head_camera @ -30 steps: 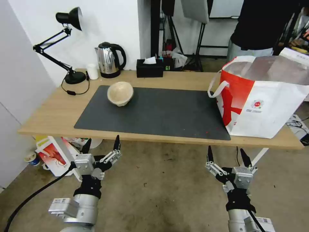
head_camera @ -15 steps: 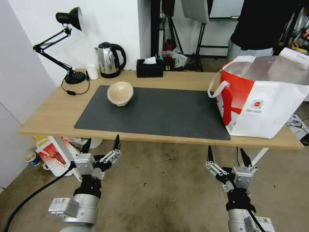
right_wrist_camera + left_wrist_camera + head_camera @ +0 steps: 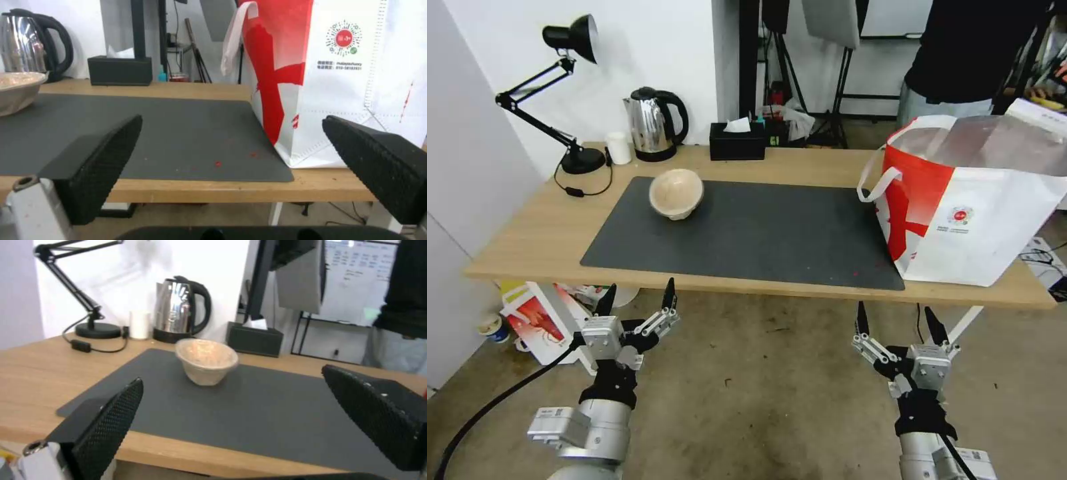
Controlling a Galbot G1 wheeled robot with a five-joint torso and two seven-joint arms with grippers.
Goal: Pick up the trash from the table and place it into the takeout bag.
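Note:
A beige paper bowl (image 3: 676,193) lies tilted on the dark grey mat (image 3: 760,230) at the mat's far left; it is also in the left wrist view (image 3: 206,361) and at the edge of the right wrist view (image 3: 18,91). The takeout bag (image 3: 970,200), white with a red side panel and silver lining, stands open at the table's (image 3: 534,233) right end, and its logo side faces the right wrist camera (image 3: 338,73). My left gripper (image 3: 637,298) and right gripper (image 3: 902,318) both are held level, open and empty, in front of the table's front edge.
Along the table's back edge stand a black desk lamp (image 3: 570,100), a small white cup (image 3: 619,147), a steel kettle (image 3: 654,124) and a black tissue box (image 3: 737,140). A red-and-white carton (image 3: 540,320) lies on the floor under the left end. Small red crumbs (image 3: 218,163) dot the mat.

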